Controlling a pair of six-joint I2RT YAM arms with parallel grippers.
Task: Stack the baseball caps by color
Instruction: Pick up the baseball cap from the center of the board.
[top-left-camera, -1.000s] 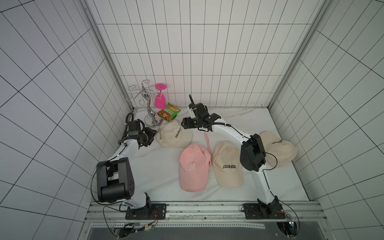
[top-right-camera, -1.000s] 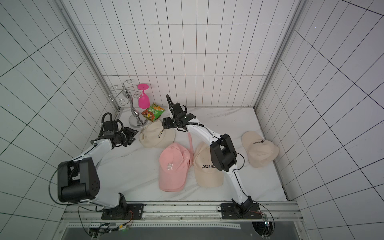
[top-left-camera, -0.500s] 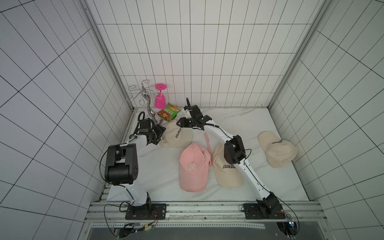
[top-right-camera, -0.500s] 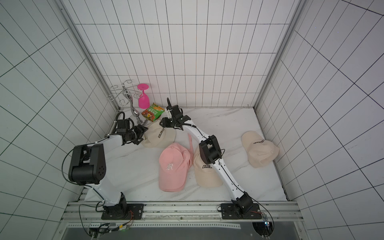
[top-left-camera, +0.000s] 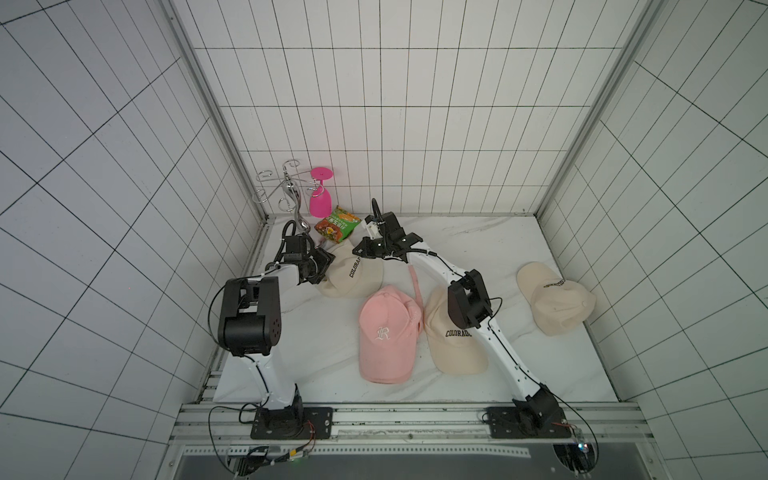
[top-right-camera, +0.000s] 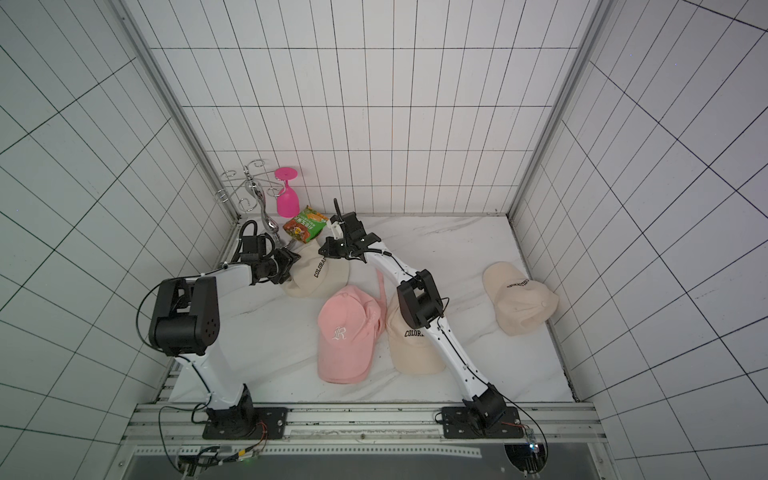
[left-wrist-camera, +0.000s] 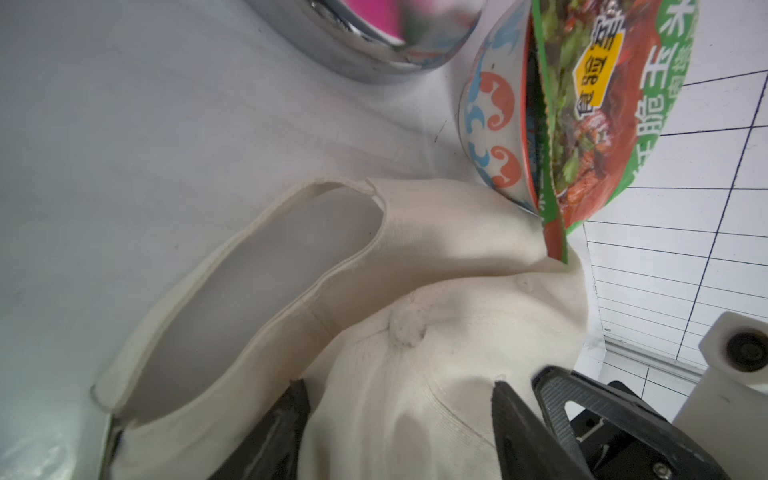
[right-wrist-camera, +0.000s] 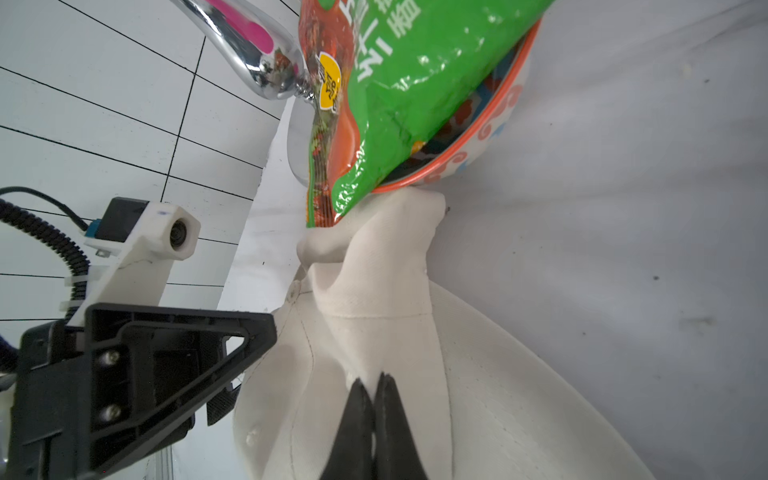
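Both arms work one cream cap (top-left-camera: 353, 272), which lies on the surface in the far corner. Its back edge touches a patterned bowl (left-wrist-camera: 494, 137) with a green snack bag (top-left-camera: 337, 223) resting over it. The left end effector (left-wrist-camera: 398, 388) straddles the crown near the top button, fingers (left-wrist-camera: 515, 419) pressed into the cloth on either side and grasping a bunch of it. The right end effector (right-wrist-camera: 374, 380) is clenched, its tips pinching a thin ridge of the same crown, facing the left one. The double hold probably keeps the soft crown in shape while it is drawn clear of the bowl just beyond both sets of tips. Back toward the arm bases lie a pink cap (top-left-camera: 386, 332), a second cream cap (top-left-camera: 453, 349) just beside it, and a third cream cap (top-left-camera: 552, 307) well apart. The three cream caps are not yet stacked.
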